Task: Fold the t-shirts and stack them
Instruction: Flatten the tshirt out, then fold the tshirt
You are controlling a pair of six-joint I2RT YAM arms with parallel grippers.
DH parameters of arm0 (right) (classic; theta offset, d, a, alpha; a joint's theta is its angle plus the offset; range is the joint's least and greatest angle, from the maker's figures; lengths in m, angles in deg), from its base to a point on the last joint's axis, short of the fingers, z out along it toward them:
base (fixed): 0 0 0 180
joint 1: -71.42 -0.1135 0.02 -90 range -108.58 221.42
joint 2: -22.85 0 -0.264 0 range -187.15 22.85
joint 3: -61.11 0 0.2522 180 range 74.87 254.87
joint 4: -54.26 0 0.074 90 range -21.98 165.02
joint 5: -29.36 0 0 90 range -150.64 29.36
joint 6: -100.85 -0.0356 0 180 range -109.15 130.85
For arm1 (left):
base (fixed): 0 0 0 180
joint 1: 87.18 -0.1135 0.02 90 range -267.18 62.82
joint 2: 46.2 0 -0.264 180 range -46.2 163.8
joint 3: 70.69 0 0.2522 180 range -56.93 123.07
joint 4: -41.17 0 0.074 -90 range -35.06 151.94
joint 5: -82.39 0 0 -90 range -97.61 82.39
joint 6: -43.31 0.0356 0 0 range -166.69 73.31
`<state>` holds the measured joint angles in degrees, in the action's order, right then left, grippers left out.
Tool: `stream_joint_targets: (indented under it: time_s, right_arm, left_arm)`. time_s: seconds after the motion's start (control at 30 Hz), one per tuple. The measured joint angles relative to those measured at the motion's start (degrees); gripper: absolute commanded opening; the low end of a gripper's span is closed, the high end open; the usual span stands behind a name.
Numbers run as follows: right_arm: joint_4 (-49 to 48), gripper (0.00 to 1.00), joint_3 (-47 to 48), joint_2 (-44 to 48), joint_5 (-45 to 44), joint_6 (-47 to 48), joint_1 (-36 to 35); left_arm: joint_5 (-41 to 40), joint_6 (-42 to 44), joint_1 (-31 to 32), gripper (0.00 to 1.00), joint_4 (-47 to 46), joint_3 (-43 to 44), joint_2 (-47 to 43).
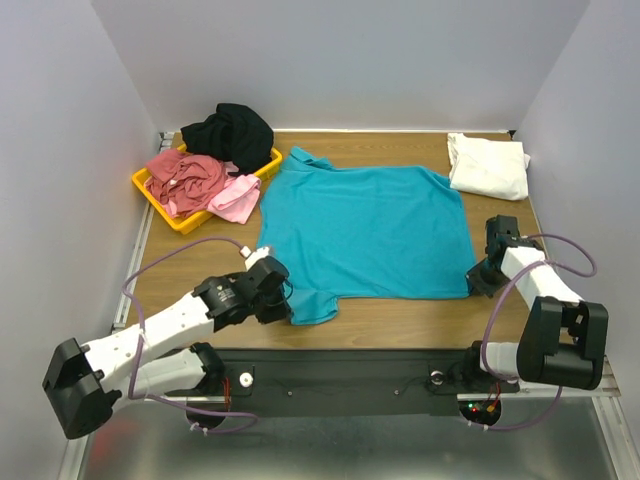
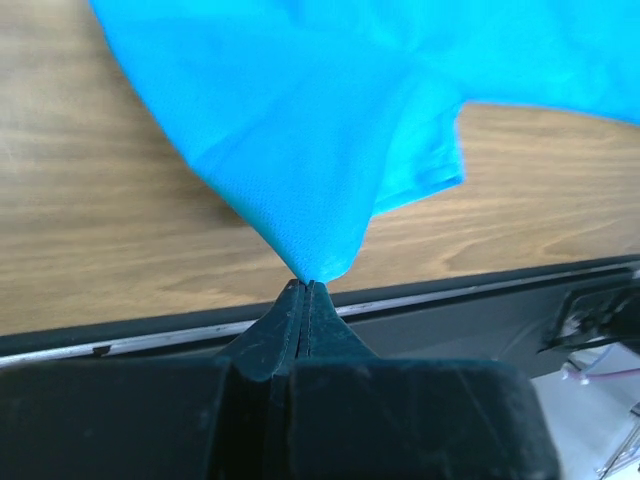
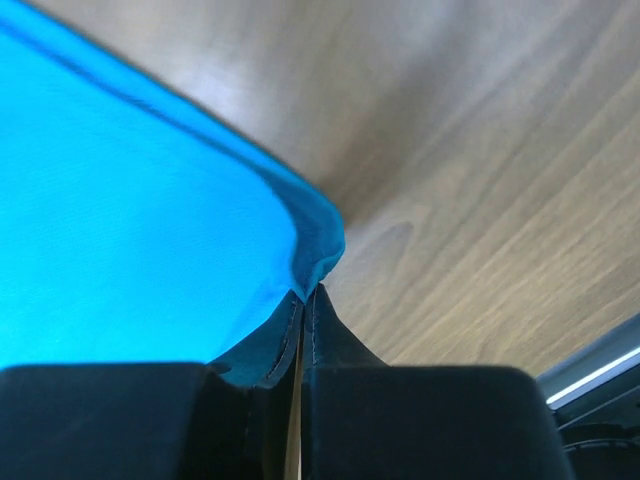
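**While both grippers are pinching its near edge, a limp shirt is lying spread ahead of them**

Where the cloth is rising into a small peak, the left gripper [image 2: 303, 288] is clamping a pinch of the teal t-shirt [image 1: 365, 230] with its jaws pressed together. The right gripper [image 3: 305, 295] is likewise closing tight on the hemmed corner just at its tips. Ahead of both grippers the shirt is lying flat on the table [image 1: 400, 315], spanning the gap between them. Its sleeve is trailing just beside the left fingertips.

The fabric is tenting and draping from each pinch, so it is probably behaving as light, thin and wholly limp. It is likely sagging wherever it is not being supported, and giving little resistance to pulling. Such cloth is best being held at hems and corners, where the doubled edge is offering more to bite on.

Well beyond the left gripper, the black t-shirt [image 1: 232, 130], dusty red t-shirt [image 1: 185, 178] and pink t-shirt [image 1: 237, 198] are heaping in the yellow tray [image 1: 150, 192]. Beyond the right gripper, the white t-shirt [image 1: 490, 165] is lying folded.
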<state>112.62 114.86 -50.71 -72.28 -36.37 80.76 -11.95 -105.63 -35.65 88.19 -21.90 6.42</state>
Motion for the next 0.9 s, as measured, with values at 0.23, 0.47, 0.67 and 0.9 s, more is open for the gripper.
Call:
stream_joint_targets:
  time_s: [0.23, 0.47, 0.67, 0.9]
  right_arm:
    - [-0.5, 0.00, 7.8, 0.0, 0.6, 5.6, 0.0]
    - [-2.8, 0.00, 11.1, -5.6, 2.7, 10.8, 0.0]
    - [-3.4, 0.00, 16.9, -12.3, 4.9, 14.7, 0.0]
    - [-5.3, 0.00, 25.3, -17.4, 6.8, 19.0, 0.0]
  left_arm:
    - [1.2, 6.9, -7.3, 0.00, -2.7, 8.4, 8.0]
    - [3.1, 14.6, -14.5, 0.00, -4.4, 14.8, 15.6]
    - [5.0, 20.6, -17.9, 0.00, -5.8, 22.3, 24.3]
    - [6.1, 25.6, -19.9, 0.00, -6.5, 30.8, 32.6]
